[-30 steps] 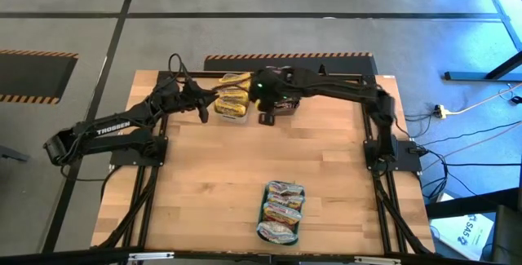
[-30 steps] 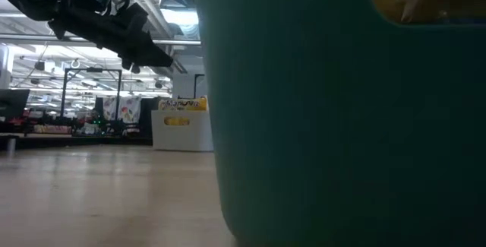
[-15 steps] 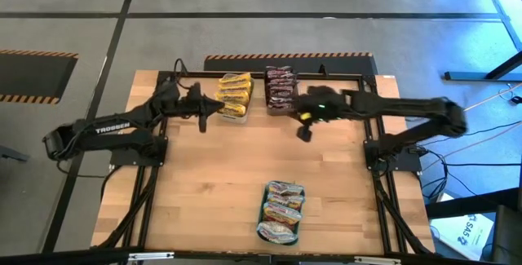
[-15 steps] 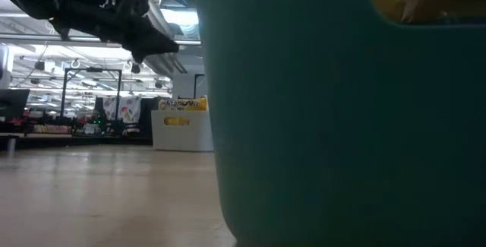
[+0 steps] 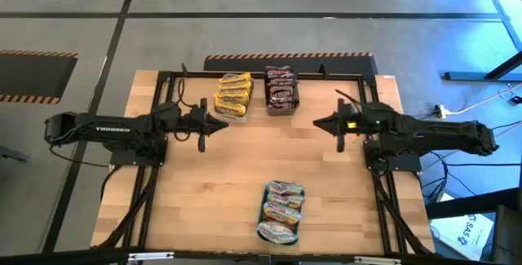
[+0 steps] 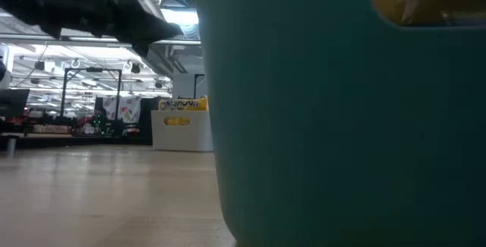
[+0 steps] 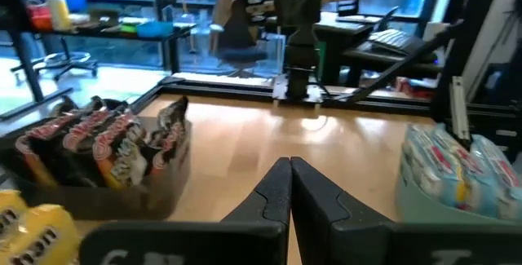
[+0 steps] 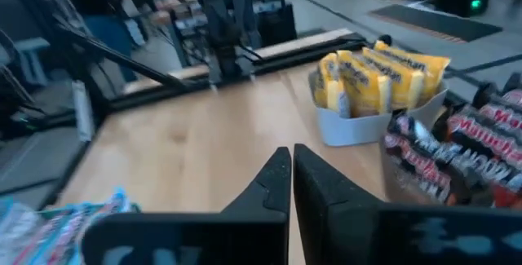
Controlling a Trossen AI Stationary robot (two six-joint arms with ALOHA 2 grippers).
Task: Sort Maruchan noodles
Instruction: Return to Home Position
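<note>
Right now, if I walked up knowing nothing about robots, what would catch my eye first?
Three sorted batches of noodles: yellow packets and dark brown-red packets sit side by side at one edge of the table, and pale packets fill a teal tray at the opposite edge. Between them the left pincer and right pincer face each other, both shut and empty.

Noodle packets (image 5: 232, 95) in 3 bins (image 5: 236, 118)

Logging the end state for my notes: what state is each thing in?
yellow noodle packs: packed in the white bin
dark brown-red noodle packs: packed in the clear tub
pale noodle packs: packed in the teal tray
left gripper: shut, empty, over the table's left
right gripper: shut, empty, over its right
</note>
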